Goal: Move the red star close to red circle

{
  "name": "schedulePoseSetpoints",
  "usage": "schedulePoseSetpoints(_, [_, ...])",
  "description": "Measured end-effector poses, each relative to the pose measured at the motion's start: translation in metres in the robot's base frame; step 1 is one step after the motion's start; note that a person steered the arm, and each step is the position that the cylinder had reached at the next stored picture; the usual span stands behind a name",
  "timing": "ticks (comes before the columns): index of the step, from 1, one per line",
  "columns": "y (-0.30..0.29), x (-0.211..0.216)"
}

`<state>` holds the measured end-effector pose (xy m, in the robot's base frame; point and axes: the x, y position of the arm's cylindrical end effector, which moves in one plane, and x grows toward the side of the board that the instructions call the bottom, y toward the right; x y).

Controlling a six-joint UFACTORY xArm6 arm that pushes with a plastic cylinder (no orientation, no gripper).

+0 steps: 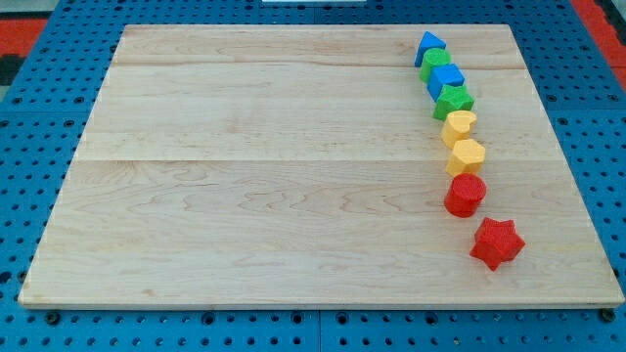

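The red star (497, 242) lies on the wooden board (254, 176) near the view's lower right. The red circle (465, 195) sits just above and to the left of it, a small gap apart. My tip and the rod do not show in the camera view.
A curved row of blocks runs up from the red circle: a yellow hexagon (467, 155), a yellow block (458, 126), a green star (454, 100), a blue block (445, 79), a green block (435, 63) and a blue block (429, 45). The board's right edge is near the star.
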<state>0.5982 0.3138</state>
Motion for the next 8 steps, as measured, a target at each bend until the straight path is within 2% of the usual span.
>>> schedulePoseSetpoints(1, [-0.073,0.017])
schedulePoseSetpoints(2, [-0.113,-0.003])
schedulePoseSetpoints(3, [-0.129,-0.020])
schedulePoseSetpoints(4, [-0.139,-0.016])
schedulePoseSetpoints(5, [-0.154,0.012])
schedulePoseSetpoints(6, [-0.253,-0.005])
schedulePoseSetpoints(7, [-0.258,-0.044])
schedulePoseSetpoints(8, [-0.223,-0.059])
